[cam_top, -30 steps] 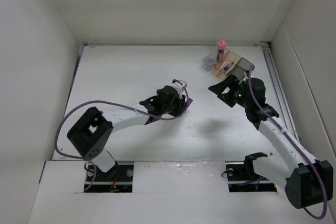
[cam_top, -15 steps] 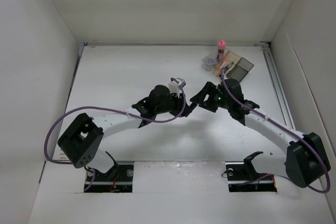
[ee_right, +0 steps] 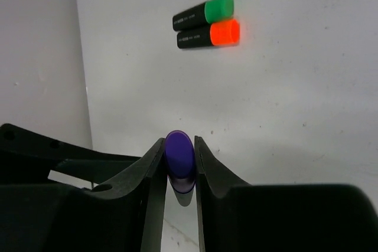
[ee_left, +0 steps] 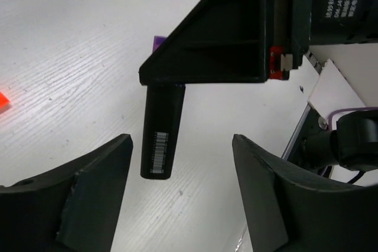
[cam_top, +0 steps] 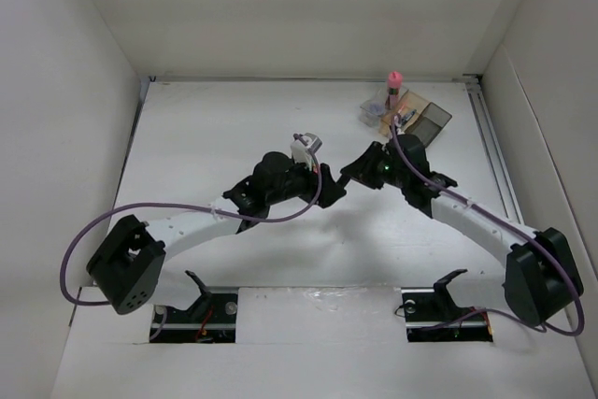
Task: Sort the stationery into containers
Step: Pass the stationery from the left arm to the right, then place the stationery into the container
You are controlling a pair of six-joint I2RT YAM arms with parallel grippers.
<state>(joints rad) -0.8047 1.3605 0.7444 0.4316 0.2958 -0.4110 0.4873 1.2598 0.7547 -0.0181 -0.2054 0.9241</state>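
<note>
I see the white tabletop (cam_top: 206, 128) with both arms reaching out over it. My left arm (cam_top: 187, 221) and my right arm (cam_top: 467, 217) bend in toward each other, so the two hands almost meet in the middle.

The tray (cam_top: 425, 119) with its little square boxes sits past my right hand (cam_top: 360, 175), off to that hand's right, near the back of the tabletop. The pink-capped bottle (cam_top: 393, 86) stands up straight at the far side of the tray. I cannot tell which box it is in.

My right hand (ee_right: 179, 146) is squeezed on the purple marker (ee_right: 179, 154). One finger presses on each side of its purple end.

My left hand (ee_left: 177, 187) is spread wide and holds nothing. It is just beside my right hand. In the left wrist view the black body of the purple marker (ee_left: 162, 140) points toward the gap between the left fingers (ee_left: 77, 205), but they do not touch it.

Out ahead of my right hand, the green marker (ee_right: 204, 11) and the orange marker (ee_right: 208, 35) lie flat on the tabletop. They are side by side and touching. The green one is the farther one from the hand.
</note>
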